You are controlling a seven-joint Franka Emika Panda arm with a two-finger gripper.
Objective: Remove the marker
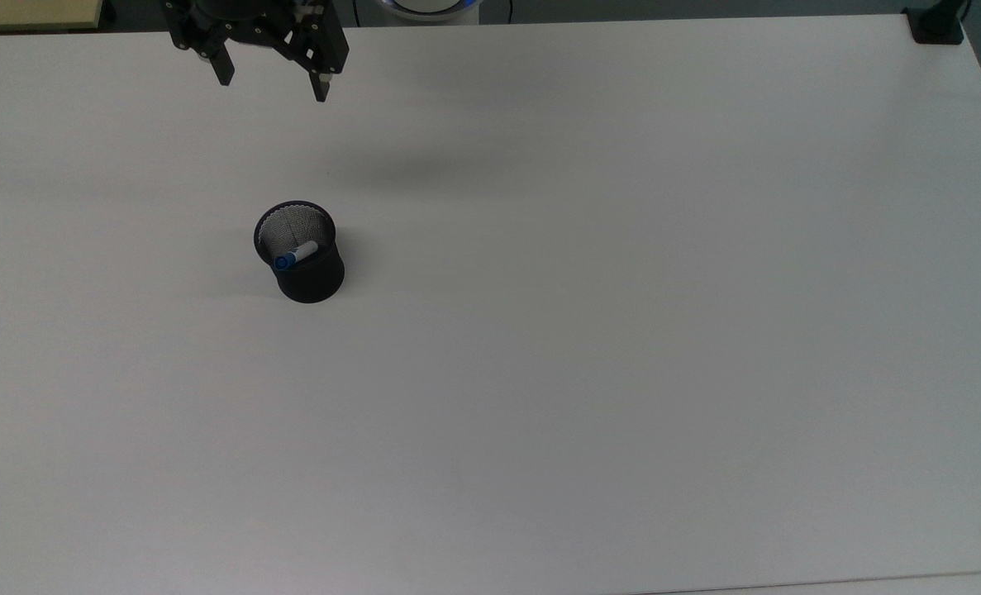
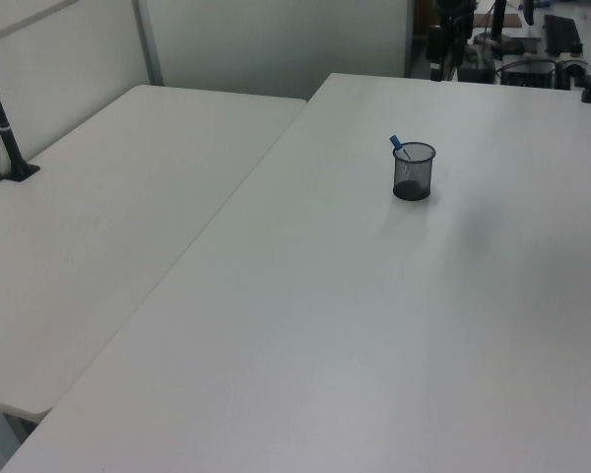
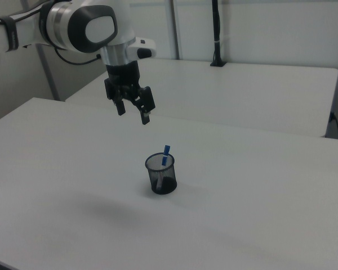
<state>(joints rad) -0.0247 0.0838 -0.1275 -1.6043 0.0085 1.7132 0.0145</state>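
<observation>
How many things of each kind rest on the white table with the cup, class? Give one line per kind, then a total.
Black mesh cup: 1
Blue-capped marker, standing inside the cup: 1
Total: 2

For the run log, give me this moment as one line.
gripper: open, raised, apart from cup | marker: in black mesh cup, blue cap up | table | removal not yet begun
</observation>
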